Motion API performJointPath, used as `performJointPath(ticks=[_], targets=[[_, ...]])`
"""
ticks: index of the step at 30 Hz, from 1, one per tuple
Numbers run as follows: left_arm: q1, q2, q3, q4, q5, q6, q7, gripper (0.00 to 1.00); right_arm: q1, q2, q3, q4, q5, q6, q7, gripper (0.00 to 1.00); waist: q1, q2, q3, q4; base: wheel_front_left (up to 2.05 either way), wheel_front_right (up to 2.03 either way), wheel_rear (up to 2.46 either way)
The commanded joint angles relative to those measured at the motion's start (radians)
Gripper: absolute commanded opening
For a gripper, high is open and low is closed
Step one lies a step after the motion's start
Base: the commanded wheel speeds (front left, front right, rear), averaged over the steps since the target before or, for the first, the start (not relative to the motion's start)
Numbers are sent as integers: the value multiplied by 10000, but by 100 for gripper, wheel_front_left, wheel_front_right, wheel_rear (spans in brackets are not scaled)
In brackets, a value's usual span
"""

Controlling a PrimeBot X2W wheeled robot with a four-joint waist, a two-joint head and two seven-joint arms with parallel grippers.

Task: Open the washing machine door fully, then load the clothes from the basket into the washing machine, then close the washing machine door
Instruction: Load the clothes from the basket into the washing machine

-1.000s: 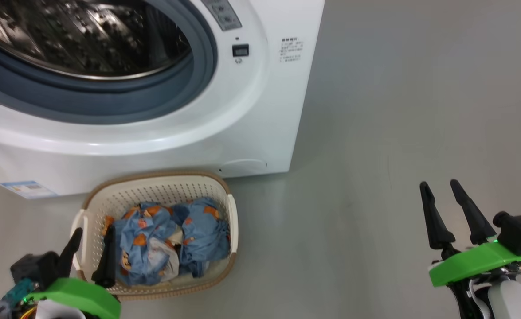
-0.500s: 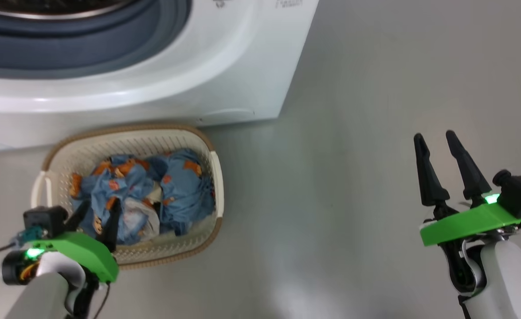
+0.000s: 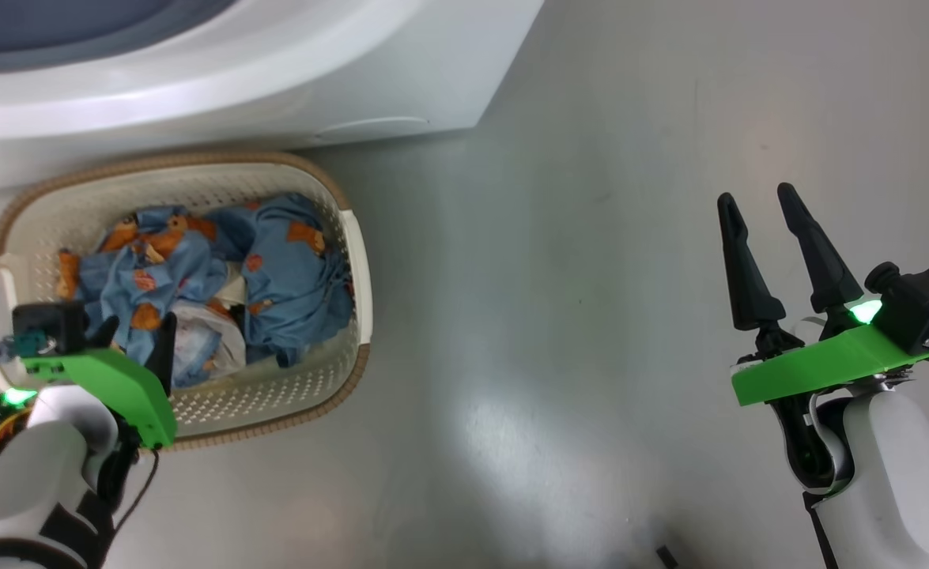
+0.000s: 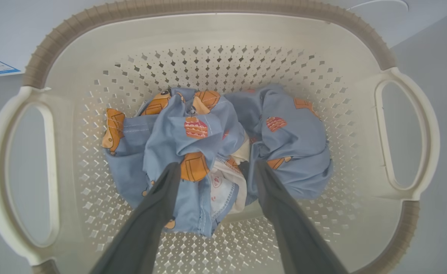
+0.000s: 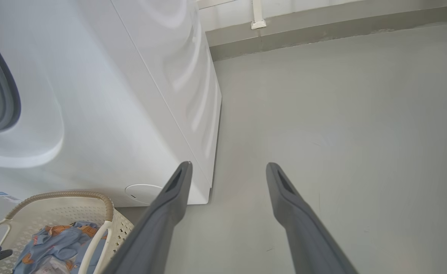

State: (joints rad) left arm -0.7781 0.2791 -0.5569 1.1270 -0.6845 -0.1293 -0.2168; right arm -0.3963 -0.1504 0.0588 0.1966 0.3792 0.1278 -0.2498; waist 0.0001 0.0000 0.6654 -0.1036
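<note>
Blue clothes [image 4: 284, 152] in basket [image 4: 208, 64], left hand [image 4: 216, 164] agape over them, right hand [image 5: 229, 164] agape, empty, washing machine [image 5: 132, 95] cropped

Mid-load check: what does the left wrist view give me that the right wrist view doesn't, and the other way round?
Left wrist view, not the right: the basket's whole inside from above with both side handles, and how the open left gripper straddles the middle of the clothes.

Right wrist view, not the left: the washing machine's side panel and grey-blue seal, the wall base, and the right gripper open above bare floor.

Shared: the basket with the clothes in it, at the foot of the washing machine.
</note>
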Motion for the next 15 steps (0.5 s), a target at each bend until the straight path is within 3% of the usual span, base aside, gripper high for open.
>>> performJointPath(ticks=[1, 15], targets=[[-100, 499, 144, 37, -126, -13, 0, 100, 42, 11, 238, -271, -63, 29, -120, 100, 0, 0, 288, -100, 0, 0, 0], [-1464, 859, -659, 1018, -707, -13, 525, 100, -176, 43, 395, -552, -153, 29, -120, 100, 0, 0, 1294, -253, 0, 0, 0]])
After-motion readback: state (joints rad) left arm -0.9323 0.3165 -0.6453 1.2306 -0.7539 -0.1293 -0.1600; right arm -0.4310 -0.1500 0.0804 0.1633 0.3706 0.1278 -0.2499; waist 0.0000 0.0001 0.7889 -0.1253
